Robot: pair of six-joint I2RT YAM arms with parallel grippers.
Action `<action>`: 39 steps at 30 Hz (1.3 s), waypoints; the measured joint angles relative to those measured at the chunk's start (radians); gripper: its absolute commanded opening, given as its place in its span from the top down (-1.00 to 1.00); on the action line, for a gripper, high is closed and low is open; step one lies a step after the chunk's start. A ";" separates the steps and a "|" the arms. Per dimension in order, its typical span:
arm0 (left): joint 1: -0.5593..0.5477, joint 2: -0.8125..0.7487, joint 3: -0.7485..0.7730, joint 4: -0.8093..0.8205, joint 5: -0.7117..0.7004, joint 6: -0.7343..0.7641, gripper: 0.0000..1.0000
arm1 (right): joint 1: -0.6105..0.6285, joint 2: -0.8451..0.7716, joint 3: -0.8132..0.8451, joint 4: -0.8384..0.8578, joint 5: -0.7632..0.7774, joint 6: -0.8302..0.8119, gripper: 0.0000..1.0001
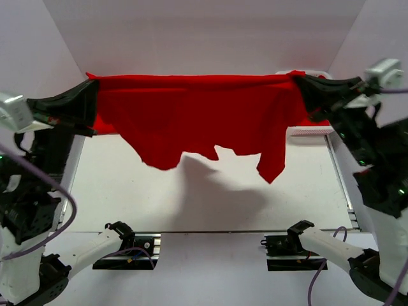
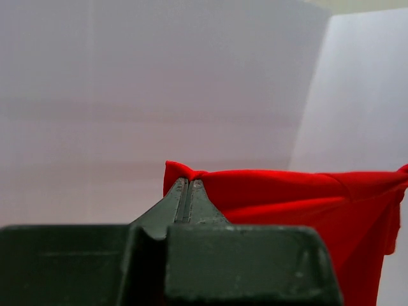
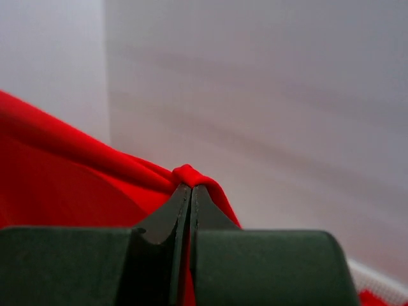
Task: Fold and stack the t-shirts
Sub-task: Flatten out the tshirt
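A bright red t-shirt point(image 1: 197, 118) hangs stretched in the air between my two grippers, well above the table, its lower edge dangling unevenly. My left gripper point(image 1: 89, 86) is shut on its left top corner; in the left wrist view the gripper point(image 2: 189, 182) pinches a fold of the red t-shirt point(image 2: 287, 197). My right gripper point(image 1: 299, 81) is shut on the right top corner; in the right wrist view the gripper point(image 3: 190, 186) pinches a bunched fold of the t-shirt point(image 3: 64, 185). More red fabric point(image 1: 319, 120) shows behind the right arm.
A white mesh basket point(image 1: 309, 132) stands at the back right, partly hidden by the shirt and the right arm; its rim shows in the right wrist view point(image 3: 376, 280). The white table point(image 1: 191, 197) lies below the shirt. White walls enclose the back and sides.
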 measured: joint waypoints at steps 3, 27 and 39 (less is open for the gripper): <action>0.000 0.000 0.077 -0.017 0.072 0.015 1.00 | 0.000 -0.028 0.099 -0.050 -0.089 -0.018 1.00; 0.002 0.176 -0.145 0.143 -0.385 0.110 1.00 | -0.009 0.014 -0.303 0.123 -0.086 -0.008 1.00; 0.155 1.154 -0.080 -0.026 -0.602 -0.121 -1.00 | -0.053 0.866 -0.337 0.153 0.160 0.140 -0.81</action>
